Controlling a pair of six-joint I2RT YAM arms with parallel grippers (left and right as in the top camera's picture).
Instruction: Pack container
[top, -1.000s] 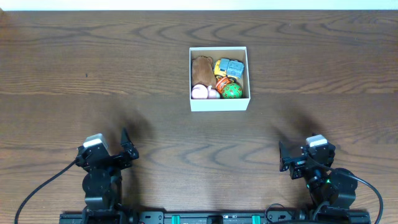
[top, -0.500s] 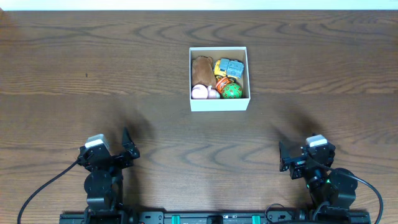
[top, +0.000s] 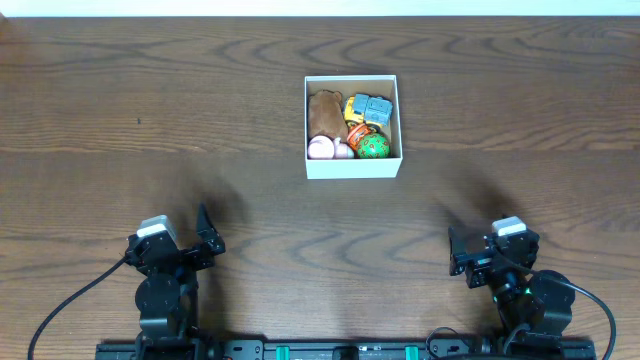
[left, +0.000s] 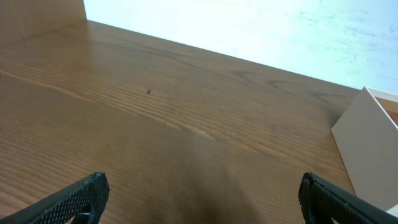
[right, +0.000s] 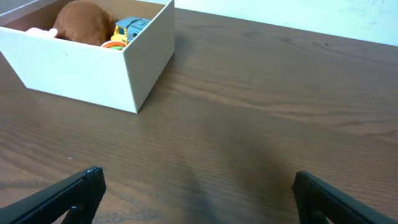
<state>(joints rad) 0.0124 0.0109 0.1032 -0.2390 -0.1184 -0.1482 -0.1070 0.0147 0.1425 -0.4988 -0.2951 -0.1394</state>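
Observation:
The container (top: 351, 167) is a square white-walled box at the middle of the table's far half. Inside lie a brown plush toy (top: 325, 110), a pink piece (top: 322, 148), a yellow and blue toy (top: 368, 108) and a green ball (top: 374, 146). The box also shows in the right wrist view (right: 81, 71) at upper left, and its corner shows in the left wrist view (left: 373, 146). My left gripper (left: 202, 196) is open and empty over bare wood near the front left. My right gripper (right: 199, 193) is open and empty near the front right.
The wooden table (top: 150, 120) stretches wide on both sides of the box. Its far edge meets a white wall (left: 249, 25). Both arm bases and a black rail sit at the front edge (top: 340, 350).

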